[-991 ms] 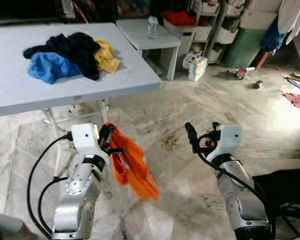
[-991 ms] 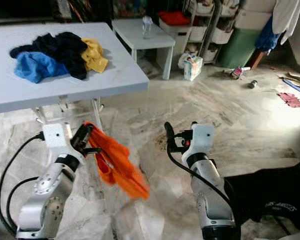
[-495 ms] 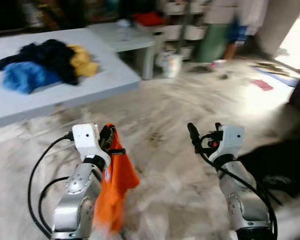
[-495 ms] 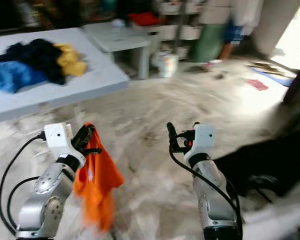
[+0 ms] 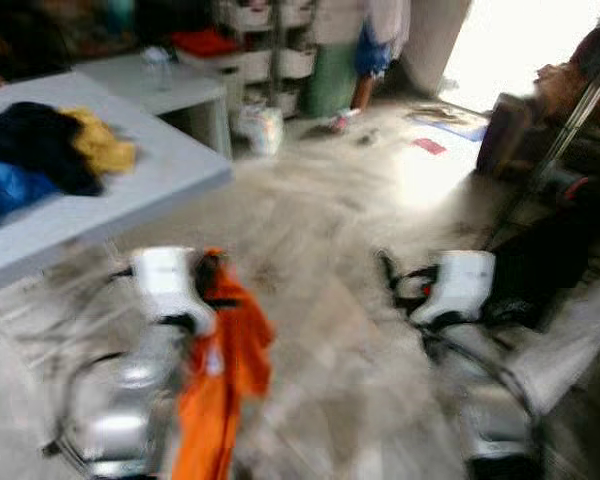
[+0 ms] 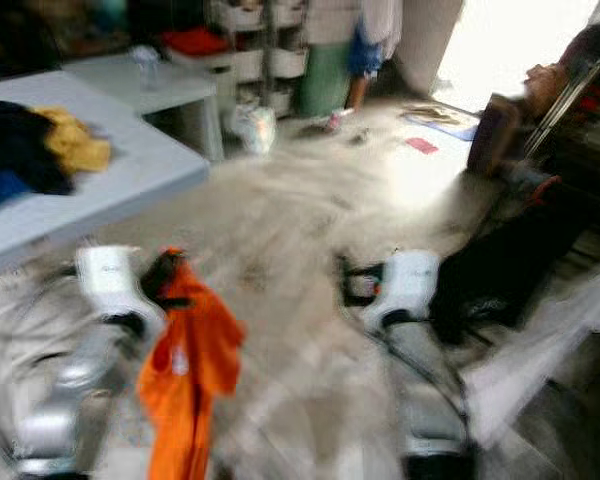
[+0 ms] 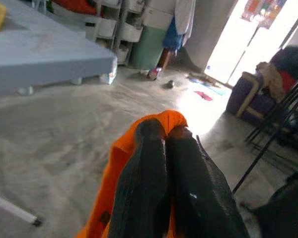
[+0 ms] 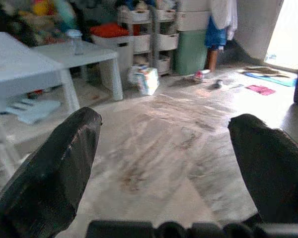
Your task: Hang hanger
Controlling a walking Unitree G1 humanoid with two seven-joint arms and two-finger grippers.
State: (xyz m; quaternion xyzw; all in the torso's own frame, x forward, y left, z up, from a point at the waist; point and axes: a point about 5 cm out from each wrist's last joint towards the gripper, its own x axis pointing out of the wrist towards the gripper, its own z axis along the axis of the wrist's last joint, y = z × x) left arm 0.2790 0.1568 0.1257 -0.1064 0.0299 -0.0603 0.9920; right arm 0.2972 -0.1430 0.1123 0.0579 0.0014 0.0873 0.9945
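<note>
Since half a second ago our view has swung right: the worktop [image 5: 130,190] with the clothes pile [image 5: 40,150] now sits at the far left, and a dark rack [image 5: 570,110] has come in on the right. Both eye views are motion-blurred.

Left gripper [image 7: 166,144]: we see the two black fingers [image 7: 144,183] pressed together, with the orange garment [image 5: 220,370] pinched between them. In the left wrist view, orange cloth bulges out past the fingertips and runs down beside and under the fingers. A thin dark line, possibly the hanger, runs alongside one finger, but we cannot tell for sure. From the head, the garment hangs from the left gripper over the marble floor [image 5: 320,220], in front of the worktop and not touching it.

Right gripper [image 8: 164,134]: fingers [image 8: 54,168] spread wide apart and holding nothing, with floor between them. It is held out low in front of us, on the right, near a black cloth [image 6: 490,270].

Shelves with bins [image 8: 159,34] and a low white table [image 8: 84,54] stand ahead.
</note>
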